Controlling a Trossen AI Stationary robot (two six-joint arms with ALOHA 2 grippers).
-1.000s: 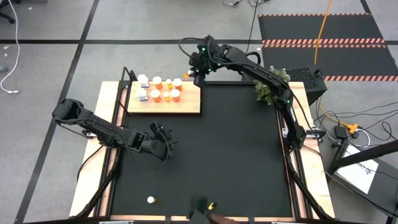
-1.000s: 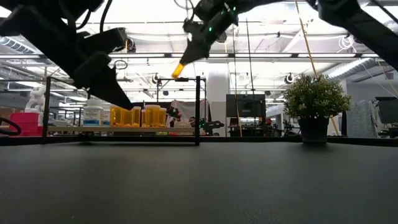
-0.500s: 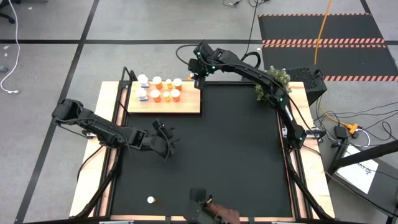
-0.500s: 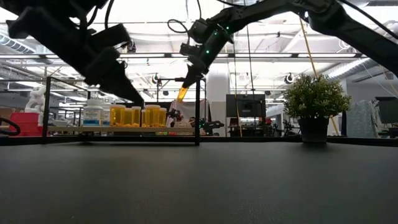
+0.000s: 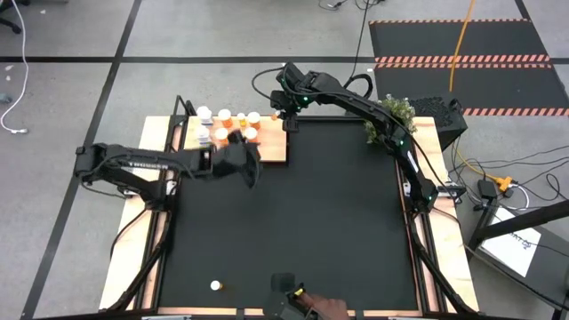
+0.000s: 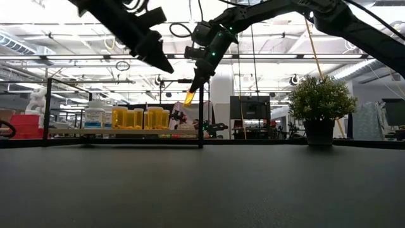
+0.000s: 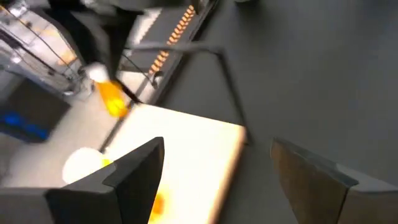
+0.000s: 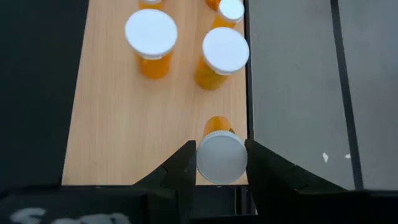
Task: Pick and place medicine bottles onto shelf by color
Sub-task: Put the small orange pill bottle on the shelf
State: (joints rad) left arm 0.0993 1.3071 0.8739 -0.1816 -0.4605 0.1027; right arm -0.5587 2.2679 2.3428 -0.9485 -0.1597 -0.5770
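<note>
The light-wood shelf (image 5: 267,149) lies at the mat's far left. On it stand several orange medicine bottles with white caps (image 5: 236,118), and two white ones (image 5: 204,134) at its left end. Above the shelf's far right corner, my right gripper (image 5: 282,116) is shut on an orange bottle (image 6: 189,97). My left gripper (image 5: 247,165) hangs open and empty over the shelf's near edge, raised high (image 6: 156,56). A lone bottle (image 5: 215,285) stands on the mat near the front left. My right gripper pinches the bottle's white-capped end (image 8: 222,158) between its two fingers (image 8: 184,165), one on each side of the cap. The fingers slant down from the far right. The bottle hangs tilted below them, orange body (image 8: 217,127) downward, clear of the shelf board.
Thin black posts (image 6: 200,113) rise at the shelf's edges beside the held bottle. A potted plant (image 5: 388,120) stands at the mat's far right. A person's hand (image 5: 313,308) shows at the near edge. The black mat (image 5: 329,213) spreads wide between shelf and plant.
My left gripper has swung up and toward the far edge, from low over the mat to above the shelf's near edge, staying open. My right gripper has sunk toward the shelf's far right corner with the orange bottle, which stays tilted in the hold.
</note>
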